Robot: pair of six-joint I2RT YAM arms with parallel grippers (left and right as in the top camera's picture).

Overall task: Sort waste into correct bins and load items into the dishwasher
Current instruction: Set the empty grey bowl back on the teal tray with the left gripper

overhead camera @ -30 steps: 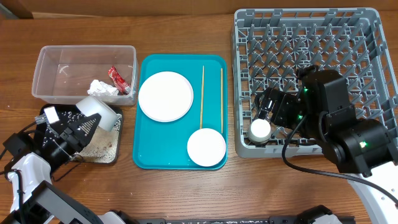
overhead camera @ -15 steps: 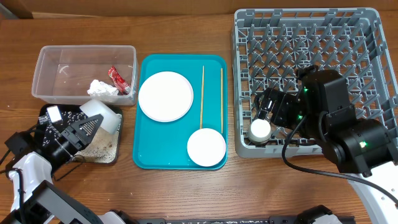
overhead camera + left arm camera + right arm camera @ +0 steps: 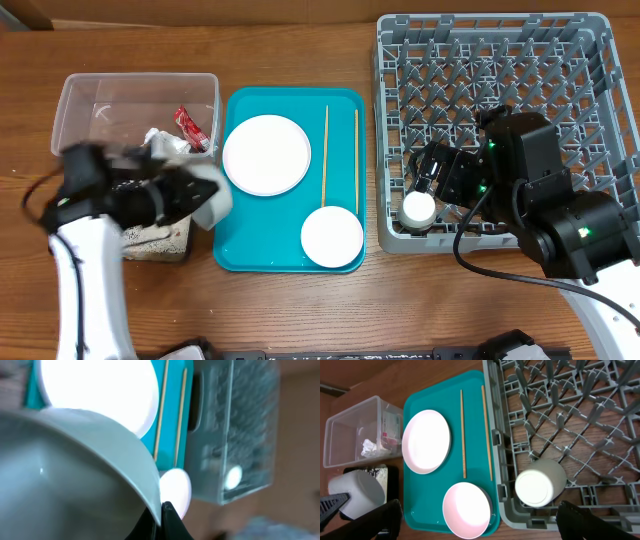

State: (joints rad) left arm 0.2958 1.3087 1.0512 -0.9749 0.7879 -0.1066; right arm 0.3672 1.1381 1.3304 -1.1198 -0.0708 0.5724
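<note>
My left gripper [image 3: 203, 197] is shut on the rim of a white bowl [image 3: 214, 199], held in the air over the gap between the black tray [image 3: 150, 243] and the teal tray; the arm is motion-blurred. In the left wrist view the fingers [image 3: 161, 519] pinch the bowl's rim [image 3: 80, 465]. Rice grains [image 3: 160, 233] lie in the black tray. The clear tub [image 3: 100, 110] holds the red wrapper [image 3: 188, 127] and the tissue wad [image 3: 163, 142]. My right gripper [image 3: 428, 186] is open above the cup [image 3: 418, 208], which lies in the dish rack [image 3: 500, 60].
The teal tray [image 3: 240, 250] holds the plate [image 3: 266, 153], a second bowl [image 3: 332, 237] and two chopsticks [image 3: 325, 150]. The right wrist view shows the same bowl [image 3: 467, 510], the plate [image 3: 426, 441] and the cup [image 3: 540, 482].
My left arm has swung right from over the black tray with the bowl, toward the teal tray. The right arm has not moved.
</note>
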